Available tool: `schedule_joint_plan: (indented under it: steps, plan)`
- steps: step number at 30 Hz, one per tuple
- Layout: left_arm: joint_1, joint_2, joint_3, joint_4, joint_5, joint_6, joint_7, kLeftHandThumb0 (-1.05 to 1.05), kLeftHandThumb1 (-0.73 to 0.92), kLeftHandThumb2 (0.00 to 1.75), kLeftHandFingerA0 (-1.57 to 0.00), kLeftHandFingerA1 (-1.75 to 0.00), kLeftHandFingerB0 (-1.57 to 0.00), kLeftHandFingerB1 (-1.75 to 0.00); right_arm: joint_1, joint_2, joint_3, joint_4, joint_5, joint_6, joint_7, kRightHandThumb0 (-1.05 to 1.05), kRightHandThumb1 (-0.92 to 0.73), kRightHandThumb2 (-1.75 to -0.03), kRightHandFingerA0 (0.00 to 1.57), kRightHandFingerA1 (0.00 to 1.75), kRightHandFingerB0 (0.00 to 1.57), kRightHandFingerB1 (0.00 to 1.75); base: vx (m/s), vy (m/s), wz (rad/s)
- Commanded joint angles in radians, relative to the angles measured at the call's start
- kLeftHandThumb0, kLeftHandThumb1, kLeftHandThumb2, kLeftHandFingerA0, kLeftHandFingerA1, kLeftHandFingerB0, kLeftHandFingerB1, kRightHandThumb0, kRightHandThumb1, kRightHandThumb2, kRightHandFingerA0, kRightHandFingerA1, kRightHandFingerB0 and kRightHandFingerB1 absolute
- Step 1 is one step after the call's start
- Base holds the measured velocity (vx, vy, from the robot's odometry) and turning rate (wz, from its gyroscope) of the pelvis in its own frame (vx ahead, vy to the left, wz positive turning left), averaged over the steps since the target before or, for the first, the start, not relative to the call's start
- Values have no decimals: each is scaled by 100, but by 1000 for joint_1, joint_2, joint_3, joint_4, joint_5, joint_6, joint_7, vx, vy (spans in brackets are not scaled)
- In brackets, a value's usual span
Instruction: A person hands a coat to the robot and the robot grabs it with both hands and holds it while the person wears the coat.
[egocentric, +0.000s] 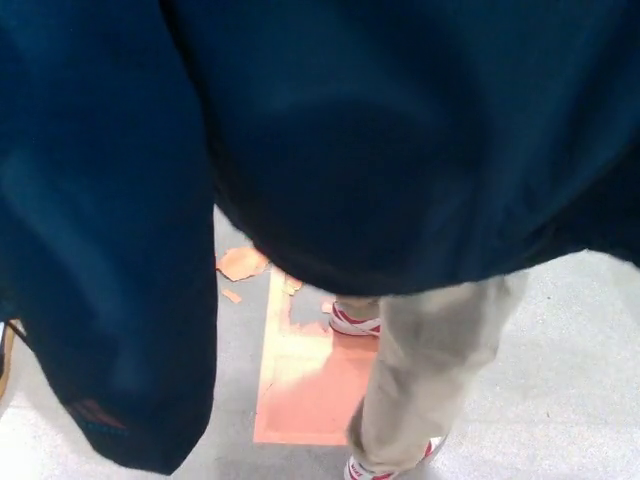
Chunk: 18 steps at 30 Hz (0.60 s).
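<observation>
A dark navy coat (380, 140) fills the upper frame close to the camera, its long axis hanging downward, one panel reaching the lower left. Neither robot hand shows, so their grip cannot be told. Beyond it, a person's beige-trousered leg (430, 370) and red-and-white shoes (353, 322) stand by an orange square (305, 385) on the grey floor (560, 400).

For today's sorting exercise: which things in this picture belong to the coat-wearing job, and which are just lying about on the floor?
Part of the job:
coat, dark blue, filling most of the view
person, in beige trousers and red-and-white shoes

Just lying about:
orange square on the floor
torn orange scraps beside it

Neither robot hand shows.
</observation>
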Motion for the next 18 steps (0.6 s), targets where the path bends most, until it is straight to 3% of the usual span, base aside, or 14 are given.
schedule_joint_plan:
  steps: [1, 9, 18]
  plan:
    - [-4, 63, 9, 21, -1, 53, 18, -40, 80, 65, -96, -175, -74, -167, -6, -71, -10, 16, 4, 49, -1, -35, -81, -65, 95, 175, 79, 157, 0, 0, 0]
    - [-1, 63, 8, 21, -3, 51, 21, -39, 80, 65, -98, -175, -75, -171, -7, -71, -2, 14, -1, 50, 5, -33, -78, -67, 97, 175, 85, 143, 0, 0, 0]
    - [-3, 64, 0, 20, 4, 47, 26, -39, 78, 64, -97, -175, -74, -169, -1, -70, -4, 14, 2, 45, 6, -33, -79, -64, 96, 175, 79, 153, 0, 0, 0]
